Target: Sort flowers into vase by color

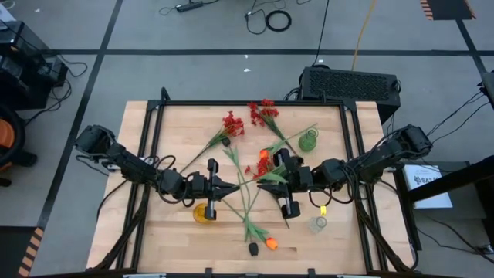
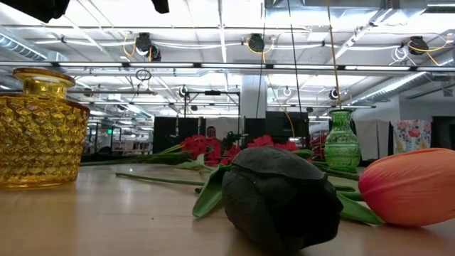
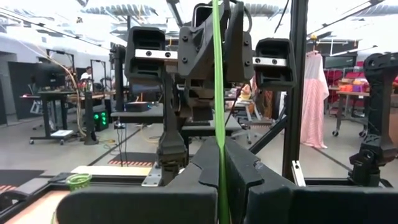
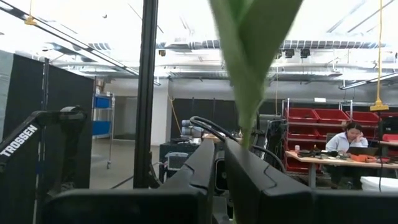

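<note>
My left gripper [image 1: 224, 186] [image 3: 221, 155] is shut on a thin green stem [image 3: 218, 74] that slants up past its fingers. My right gripper [image 1: 266, 181] [image 4: 219, 152] faces it from the right and is shut on a green stem just under a broad leaf [image 4: 252, 43]. An orange bloom [image 1: 264, 155] shows beside the right gripper. I cannot tell whether both hold the same flower. Red clusters [image 1: 233, 123] [image 1: 263, 112] lie toward the far side. A black bloom [image 1: 253, 249] [image 2: 281, 195] and an orange bloom [image 1: 271, 244] [image 2: 412, 186] lie on the table near its near edge. My left gripper pinches the green stem [image 3: 221, 186] between its two fingers, coming level from the table's left, fingers across the stem. The stem slants up to the right in the hold. My right gripper pinches a green stem [image 4: 244, 134] below the leaf, level from the table's right; the fingers hide the exact spot.
A yellow glass vase [image 1: 204, 213] [image 2: 39, 131] stands just near of the left gripper. A green vase [image 1: 308, 141] [image 2: 342, 139] stands far right, and a clear vase [image 1: 319, 224] near right. Loose stems [image 1: 245, 202] cross mid-table. A black frame [image 1: 255, 103] edges the wooden table.
</note>
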`<action>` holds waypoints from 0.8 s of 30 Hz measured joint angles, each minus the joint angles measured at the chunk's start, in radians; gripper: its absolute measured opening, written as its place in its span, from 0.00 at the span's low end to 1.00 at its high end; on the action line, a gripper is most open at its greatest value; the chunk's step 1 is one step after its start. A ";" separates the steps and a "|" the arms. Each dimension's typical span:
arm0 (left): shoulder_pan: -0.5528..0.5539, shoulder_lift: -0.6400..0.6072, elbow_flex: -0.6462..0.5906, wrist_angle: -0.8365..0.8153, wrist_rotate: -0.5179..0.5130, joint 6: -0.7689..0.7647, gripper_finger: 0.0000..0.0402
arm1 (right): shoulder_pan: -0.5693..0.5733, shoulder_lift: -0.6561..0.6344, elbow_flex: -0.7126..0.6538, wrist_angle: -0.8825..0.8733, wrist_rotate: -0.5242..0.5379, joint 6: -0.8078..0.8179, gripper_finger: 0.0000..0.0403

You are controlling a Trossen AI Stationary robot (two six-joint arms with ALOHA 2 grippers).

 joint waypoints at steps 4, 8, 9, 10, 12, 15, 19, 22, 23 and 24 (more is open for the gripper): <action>0.000 0.000 0.000 0.025 0.020 0.000 0.01 | 0.000 0.000 0.000 -0.010 0.006 -0.003 0.13; -0.001 0.000 0.001 0.045 0.049 0.000 0.01 | 0.000 0.000 0.000 -0.011 0.008 -0.009 0.25; -0.001 0.000 0.001 0.040 0.050 0.000 0.01 | 0.000 0.000 0.000 -0.008 0.009 -0.011 0.28; -0.001 0.000 0.001 0.033 0.050 0.000 0.01 | 0.000 0.000 0.000 -0.004 0.009 -0.011 0.31; -0.001 0.001 0.001 0.019 0.050 -0.002 0.01 | 0.000 0.000 0.000 0.003 0.008 -0.017 0.35; 0.000 0.027 0.001 0.031 0.050 -0.023 0.01 | 0.000 0.000 0.000 0.003 0.006 -0.023 0.40; 0.008 0.069 0.025 0.044 0.049 -0.023 0.01 | 0.000 0.000 0.000 0.012 -0.002 -0.030 0.41; 0.015 0.097 0.045 0.040 0.048 -0.022 0.01 | 0.000 0.000 0.000 0.020 -0.003 -0.030 0.37; 0.016 0.102 0.048 0.050 0.048 -0.020 0.01 | 0.000 0.000 0.000 0.021 -0.003 -0.030 0.35; 0.016 0.103 0.048 0.060 0.048 -0.017 0.01 | 0.000 0.000 0.000 0.021 -0.003 -0.030 0.32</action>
